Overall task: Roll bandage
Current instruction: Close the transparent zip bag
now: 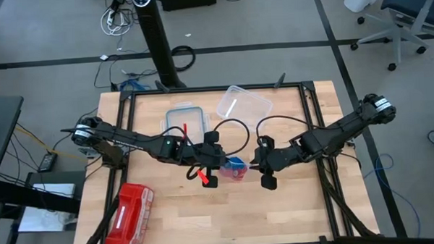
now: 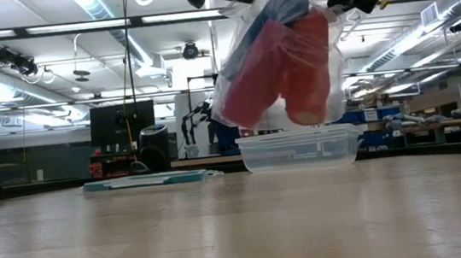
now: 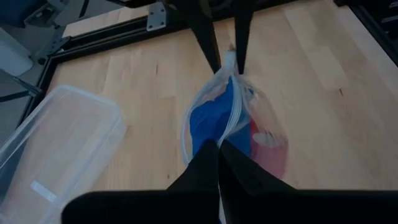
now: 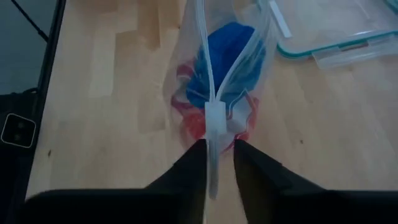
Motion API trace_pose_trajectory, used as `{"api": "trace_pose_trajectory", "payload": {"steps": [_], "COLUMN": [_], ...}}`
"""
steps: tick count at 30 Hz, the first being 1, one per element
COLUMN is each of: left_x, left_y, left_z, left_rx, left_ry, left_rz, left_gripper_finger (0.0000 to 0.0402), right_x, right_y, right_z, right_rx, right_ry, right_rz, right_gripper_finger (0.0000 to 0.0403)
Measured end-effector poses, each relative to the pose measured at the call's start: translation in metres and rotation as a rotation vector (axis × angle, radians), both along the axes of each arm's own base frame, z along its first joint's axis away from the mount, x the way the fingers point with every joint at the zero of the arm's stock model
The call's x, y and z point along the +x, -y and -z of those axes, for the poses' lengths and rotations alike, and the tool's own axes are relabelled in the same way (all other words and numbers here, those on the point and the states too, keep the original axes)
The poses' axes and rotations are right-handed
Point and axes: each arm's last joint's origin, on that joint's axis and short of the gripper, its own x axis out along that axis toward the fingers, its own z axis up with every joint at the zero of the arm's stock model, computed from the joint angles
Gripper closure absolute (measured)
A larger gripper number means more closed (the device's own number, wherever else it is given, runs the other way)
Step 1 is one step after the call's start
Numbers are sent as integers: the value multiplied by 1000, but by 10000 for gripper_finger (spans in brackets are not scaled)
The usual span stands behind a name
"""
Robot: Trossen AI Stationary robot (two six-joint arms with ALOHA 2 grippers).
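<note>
- Gripper duty at mid-counter: the left gripper (image 1: 213, 164) is pinched tight on one end of the top edge of a clear zip bag (image 2: 279, 55), its dark fingers (image 3: 211, 158) pressed together on the plastic in the left wrist view.
- Facing it, the right gripper (image 1: 264, 169) has the other end of the same bag edge between its fingers (image 4: 193, 165); a narrow gap shows between them with the bag's seal and white slider (image 4: 215, 118) running through it, and whether they press the plastic cannot be told.
- Inside the bag sits the bandage (image 4: 225, 59), bright blue and bunched, above red-pink fabric rolls (image 2: 293, 67); the low view shows the bag hanging clear of the counter (image 1: 292, 213).
- Pale wood planks form the counter, bordered by a black metal frame (image 1: 216, 89).
- Near its far edge rest an open clear plastic container (image 1: 243, 104) and, just beside it, a teal-rimmed lid (image 1: 185, 119) lying flat.
- A red hard case (image 1: 132, 209) lies toward the near left corner, well apart from the bag.
- Beyond the counter the high view takes in a grey floor (image 1: 47, 34) with loose cables and an office chair (image 1: 394, 14); the low view shows a workshop with strip ceiling lights (image 2: 48, 28) and a dark monitor (image 2: 122, 121).
</note>
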Motion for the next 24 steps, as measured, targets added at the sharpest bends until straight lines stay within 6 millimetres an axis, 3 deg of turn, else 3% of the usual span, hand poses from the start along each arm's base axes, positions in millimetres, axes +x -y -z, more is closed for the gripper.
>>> {"api": "trace_pose_trajectory", "payload": {"steps": [4, 10, 20, 24], "left_x": [0, 0, 0, 7], "left_y": [0, -1, -3, -2], "left_z": [0, 0, -27, -35], "left_rx": [0, 15, 24, -27], "left_ry": [2, -1, 9, 109], "left_rz": [0, -19, -40, -23], "left_gripper_finger": [401, 384, 254, 227], "right_x": [0, 0, -7, -6], "right_y": [0, 0, 3, 5], "right_z": [0, 0, 1, 0], "right_rx": [-13, -16, -29, -48], "right_ry": [-4, -6, -51, -44], "right_rz": [-26, -33, 0, -4], "right_gripper_finger": [387, 398, 401, 401]}}
